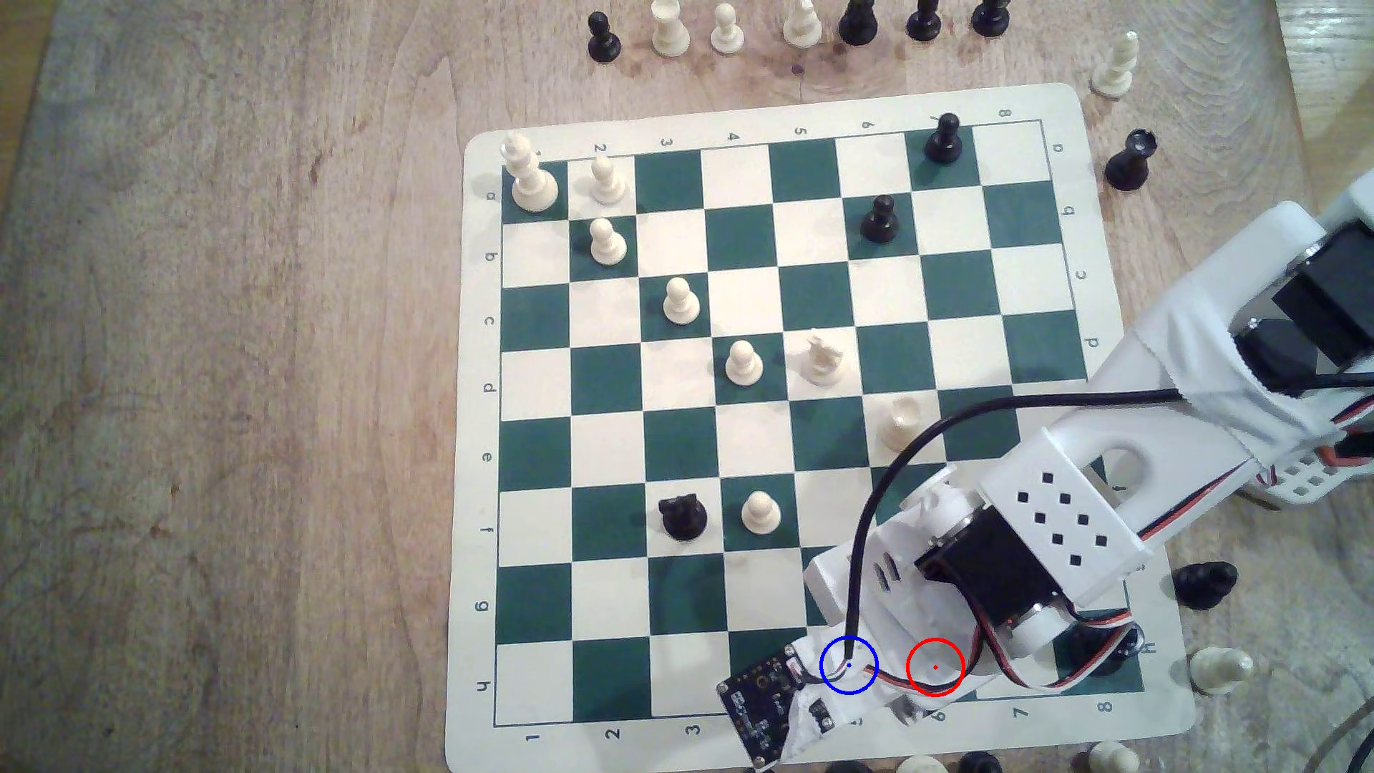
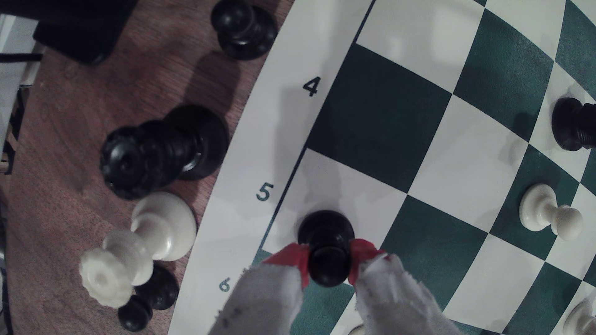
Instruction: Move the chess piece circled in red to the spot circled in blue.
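My gripper (image 2: 329,261) has cloth-wrapped fingers with red tips (image 2: 292,254), and it is shut on the ball head of the chess piece (image 2: 325,225), a small glossy black pawn. The pawn's round base sits over the spot (image 2: 335,183), the cream square beside the printed 5 at the board's edge, close to the border with the green square by the 6. I cannot tell whether the base touches the board. In the exterior view the wrist covers this corner, and the blue ring (image 1: 821,665) and the red ring (image 1: 908,667) are drawn over the arm.
Off the board by this edge stand a black queen (image 2: 154,154), a white piece (image 2: 135,244) and two black pawns (image 2: 245,29), (image 2: 142,306). On the board nearby stand a white pawn (image 1: 760,511) and a black knight (image 1: 682,515).
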Motion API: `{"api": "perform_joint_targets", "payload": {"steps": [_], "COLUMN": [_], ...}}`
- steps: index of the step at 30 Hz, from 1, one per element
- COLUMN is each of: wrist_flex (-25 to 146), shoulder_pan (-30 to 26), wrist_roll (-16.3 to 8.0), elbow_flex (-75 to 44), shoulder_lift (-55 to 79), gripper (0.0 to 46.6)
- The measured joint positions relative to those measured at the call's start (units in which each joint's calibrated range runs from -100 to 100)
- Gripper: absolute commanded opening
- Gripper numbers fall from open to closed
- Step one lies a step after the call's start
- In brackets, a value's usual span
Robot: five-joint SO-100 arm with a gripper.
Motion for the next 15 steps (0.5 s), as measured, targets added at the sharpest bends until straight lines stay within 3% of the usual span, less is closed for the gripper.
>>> {"api": "perform_joint_targets", "payload": {"steps": [15], "wrist_flex": [0.00], "shoulder_pan": [0.44], "wrist_roll": [0.88], "elbow_flex": [-2.71], "shoulder_lift": [1.68], "gripper": [1.4]}}
